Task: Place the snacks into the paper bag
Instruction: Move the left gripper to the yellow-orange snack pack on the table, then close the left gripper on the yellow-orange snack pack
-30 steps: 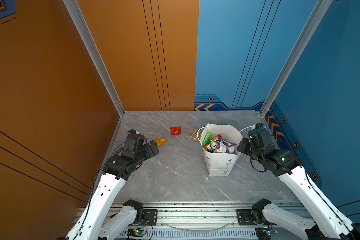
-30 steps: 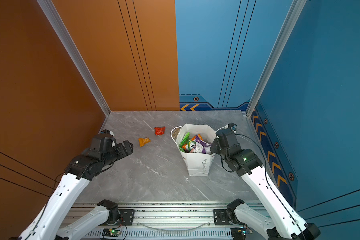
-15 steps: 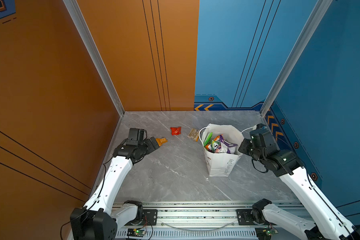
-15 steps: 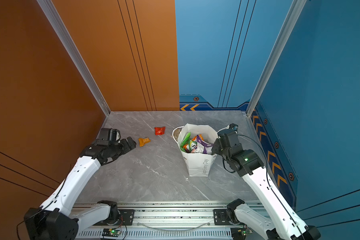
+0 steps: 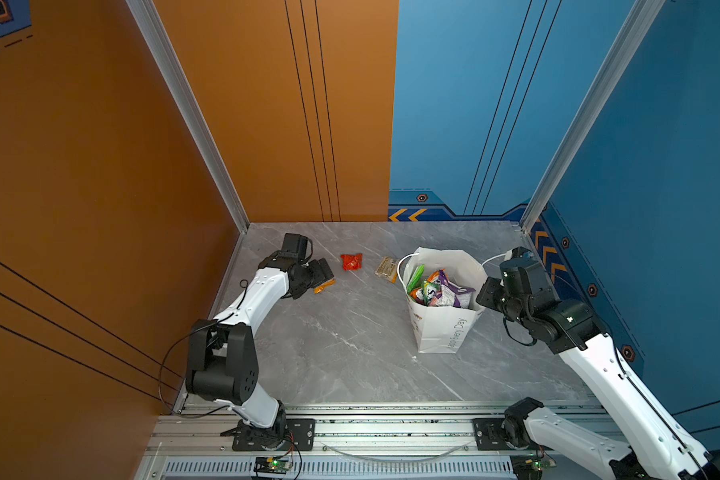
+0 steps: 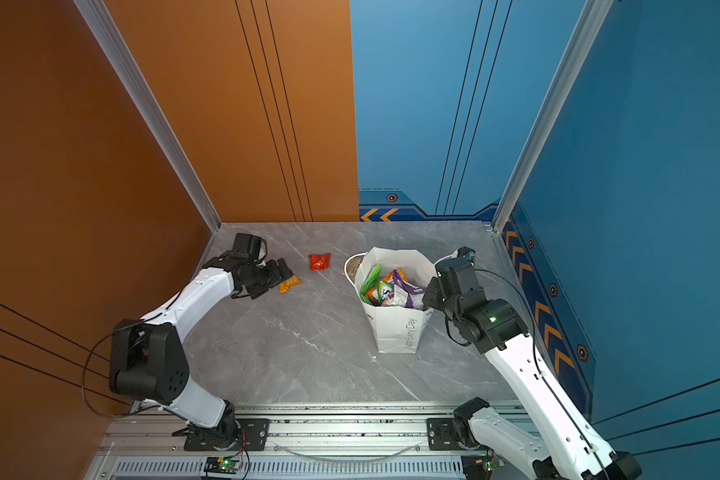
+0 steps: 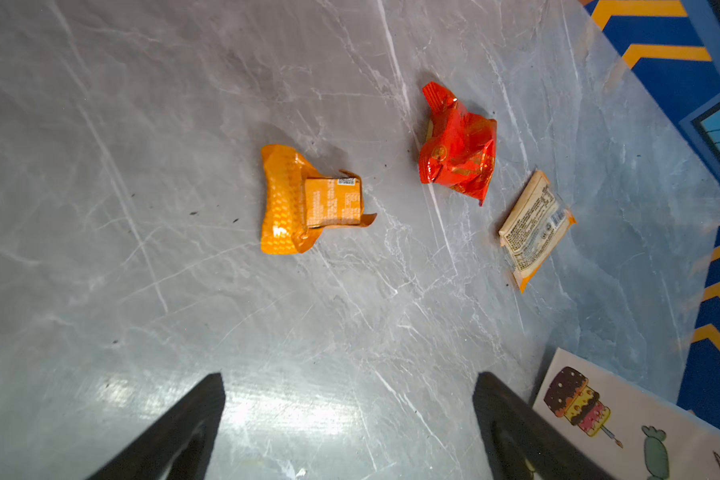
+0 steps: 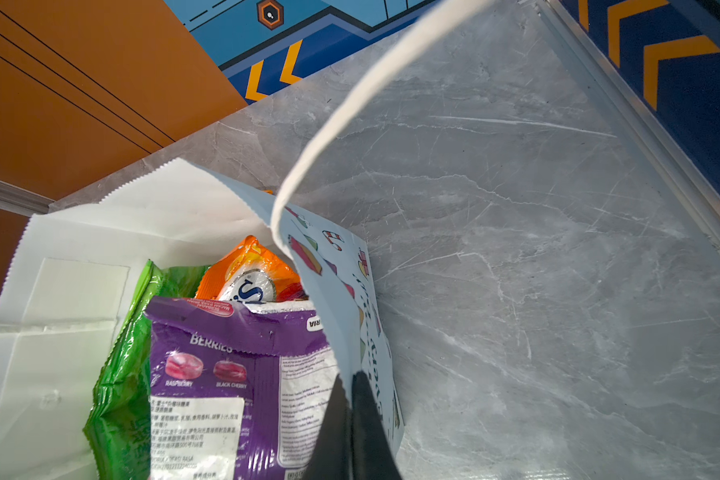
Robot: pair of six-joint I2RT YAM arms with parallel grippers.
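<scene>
**Down low by the orange packet**

On my left side, my arm has come down and reached forward. A second ago my left gripper (image 7: 348,376) was up high and back from the snacks. Now it hangs low over the grey marble table (image 7: 100,124). Its two black fingers (image 7: 175,432) are spread wide, with nothing between them. The small crinkly orange packet (image 7: 304,199) lies flat on the table just ahead of them. In both top views my gripper covers part of it, but I cannot tell if it touches.

Past it lie the shiny red packet (image 7: 458,145) and the flat pale packet with orange ends (image 7: 533,226). They are apart from each other, and the pale one is just beside the bag.

On my right side, nothing has moved. My right gripper (image 8: 348,384) keeps its fingers pressed together on the top edge of the tall white paper bag (image 5: 441,332). The bag stands up with its mouth open. Inside I see a green packet (image 8: 121,374), a purple berry packet (image 8: 225,353) and an orange candy bag (image 8: 246,266).

I think three small snacks are left, and the orange one is next. I need to go a bit lower and squeeze. It looks thin and slippery, so it may slide away.
</scene>
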